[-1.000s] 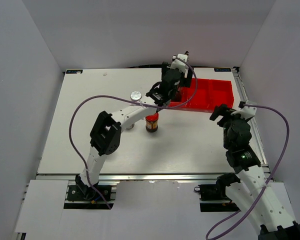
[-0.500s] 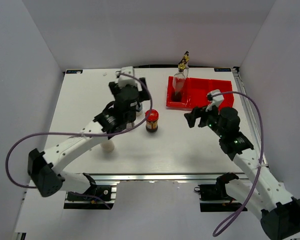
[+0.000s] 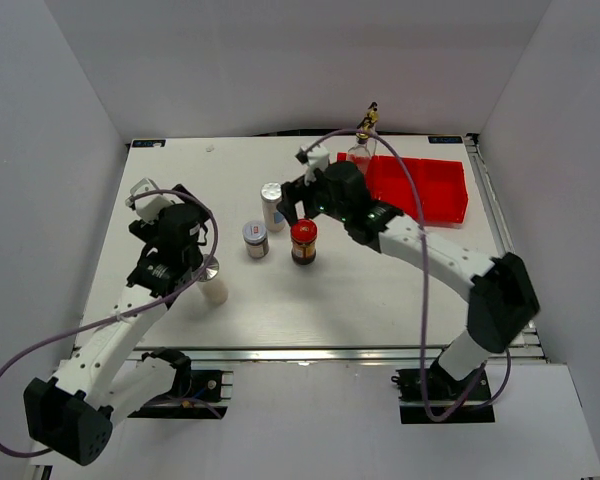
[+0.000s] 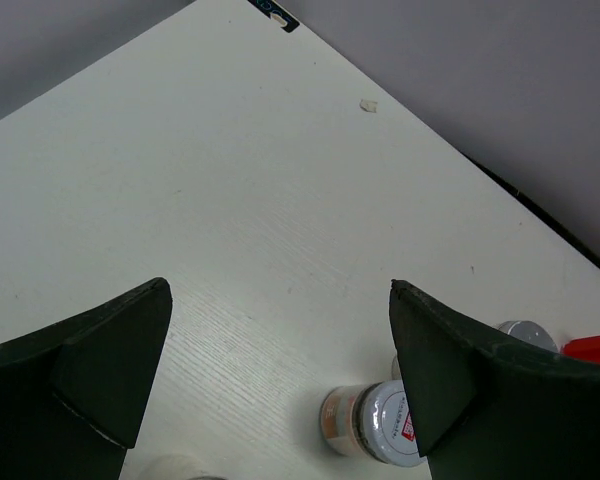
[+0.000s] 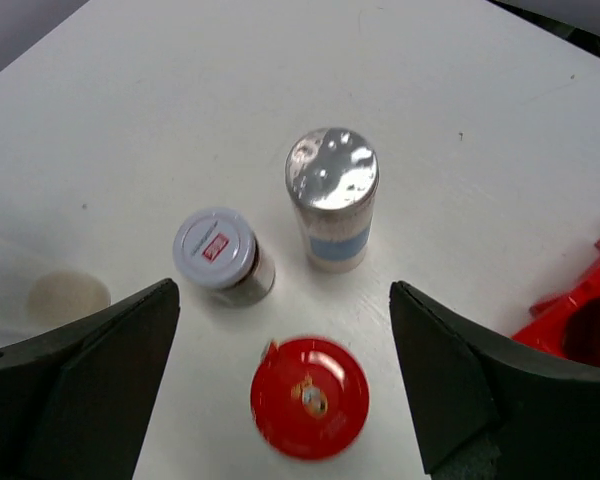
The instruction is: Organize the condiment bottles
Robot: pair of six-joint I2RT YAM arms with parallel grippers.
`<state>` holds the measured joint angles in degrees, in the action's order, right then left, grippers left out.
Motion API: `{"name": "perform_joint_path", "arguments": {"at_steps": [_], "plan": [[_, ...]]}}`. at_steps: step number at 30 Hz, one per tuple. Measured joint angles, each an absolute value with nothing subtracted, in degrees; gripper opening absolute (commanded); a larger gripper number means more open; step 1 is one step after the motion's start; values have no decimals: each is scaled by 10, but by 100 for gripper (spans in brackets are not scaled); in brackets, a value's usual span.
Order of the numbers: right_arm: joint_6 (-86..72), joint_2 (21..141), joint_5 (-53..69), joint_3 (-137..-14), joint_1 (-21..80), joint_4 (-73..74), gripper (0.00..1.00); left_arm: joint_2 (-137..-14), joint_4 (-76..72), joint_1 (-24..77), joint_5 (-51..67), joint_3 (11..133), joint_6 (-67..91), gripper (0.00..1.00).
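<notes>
Left jaws wide apart, empty, right jaws wide apart near red-lidded jar [image 5: 310,397]

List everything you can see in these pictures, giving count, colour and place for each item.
Glass bottle: one, clear with gold pourer, at the tray's left end.
Shakers: two, white with silver caps, one beside the jars, one alone nearer the front left.
Small jar: one, pale lid with red label, mid-table.
Red-lidded jar: one, dark, mid-table beside the small jar.
Tray: one, red, far right of the table.
Table: one, white, under everything.
Arms: two, white and black, purple cables, reaching in from the near edge.
Left gripper: open, over bare table.
Right gripper: open, above the mid-table containers.
</notes>
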<state>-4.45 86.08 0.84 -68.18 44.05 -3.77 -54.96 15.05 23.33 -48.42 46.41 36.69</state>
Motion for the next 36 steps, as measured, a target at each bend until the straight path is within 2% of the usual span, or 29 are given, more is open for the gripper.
{"name": "perform_joint_path", "arguments": {"at_steps": [10,18,22,23,24,32,36], "plan": [[-69,1141,-89,-924,467,-23,89,-520,150,204,-472,427,376,98],[-77,1253,-189,-1057,479,42,88,-508,145,200,-472,410,369,98],[-70,1269,-207,-1065,481,46,48,-509,145,198,-472,407,364,98],[-72,1269,-210,-1064,481,44,34,-509,145,197,-472,407,364,98],[-70,1269,-212,-1062,482,42,30,-509,145,197,-472,407,364,98],[-30,1232,-206,-1039,484,27,22,-509,146,196,-469,407,364,98],[-9,1117,-186,-958,484,7,20,-508,146,196,-462,407,363,98]]}}
